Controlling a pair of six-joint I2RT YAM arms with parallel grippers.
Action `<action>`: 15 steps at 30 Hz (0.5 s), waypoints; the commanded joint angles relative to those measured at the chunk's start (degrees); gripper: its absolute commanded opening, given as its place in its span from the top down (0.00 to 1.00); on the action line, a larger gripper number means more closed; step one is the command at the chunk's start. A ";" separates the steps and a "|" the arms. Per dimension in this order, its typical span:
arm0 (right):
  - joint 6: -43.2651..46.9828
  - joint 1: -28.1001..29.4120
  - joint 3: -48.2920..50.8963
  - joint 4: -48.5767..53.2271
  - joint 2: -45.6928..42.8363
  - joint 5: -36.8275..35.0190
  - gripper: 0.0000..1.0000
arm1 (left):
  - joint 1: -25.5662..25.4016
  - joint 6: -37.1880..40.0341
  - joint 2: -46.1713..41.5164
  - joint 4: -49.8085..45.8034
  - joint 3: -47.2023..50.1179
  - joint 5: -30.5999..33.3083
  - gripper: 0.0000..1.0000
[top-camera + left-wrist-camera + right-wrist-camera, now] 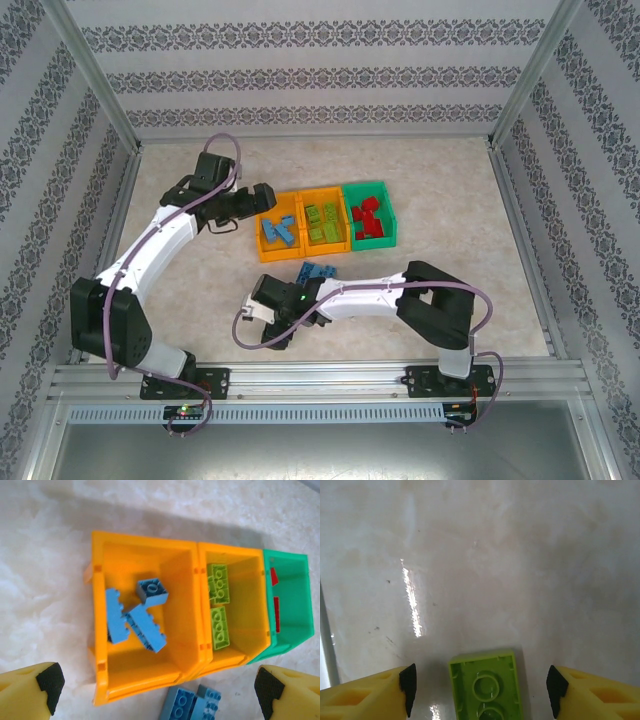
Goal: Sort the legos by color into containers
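Top external view shows most legos point(322, 222) sorted by color in the containers point(322, 190); blue bricks point(318, 271) wait on the counter point(450, 220). Our right fingers point(367, 694) hang released around an upturned lime brick point(486, 685), our left fingers point(22, 690) released over the blue-filled bin point(145, 539).

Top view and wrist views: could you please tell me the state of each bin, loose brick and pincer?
Left orange bin, upright, holds blue bricks.
Middle orange bin, upright, holds lime bricks.
Green bin, upright, holds red bricks.
Loose blue bricks, outside the bins, unsorted.
Loose lime brick, underside up, ungrasped.
Left pincer, open, empty.
Right pincer, open, straddling that brick.
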State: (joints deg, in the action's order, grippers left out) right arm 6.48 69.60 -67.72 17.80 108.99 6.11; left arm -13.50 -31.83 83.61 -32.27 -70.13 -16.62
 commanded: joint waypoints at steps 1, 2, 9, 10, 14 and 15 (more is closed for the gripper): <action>1.43 -0.51 -1.80 2.06 1.61 0.79 0.30 | 0.78 -0.60 -2.79 1.85 1.44 -1.90 0.01; 1.41 -0.77 -1.80 2.18 1.75 1.14 0.31 | 0.84 -0.60 -3.08 1.83 1.71 -1.92 0.01; 3.92 -1.53 -2.19 5.29 3.52 4.60 0.46 | 1.24 -1.02 -4.18 2.29 3.49 -2.28 0.01; 4.27 -1.57 -2.45 5.90 4.04 4.55 0.47 | 1.36 -1.10 -4.38 2.39 3.69 -2.40 0.01; 4.66 -1.82 -3.25 6.83 5.36 3.64 0.57 | 1.85 -1.30 -5.28 2.34 4.45 -2.46 0.01; 4.65 -1.83 -3.41 6.77 5.36 3.56 0.59 | 1.89 -1.32 -5.44 2.30 4.72 -2.45 0.01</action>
State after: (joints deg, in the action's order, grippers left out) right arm 10.07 67.59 -70.61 21.78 111.92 8.01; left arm -12.53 -32.27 80.23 -31.44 -66.32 -18.39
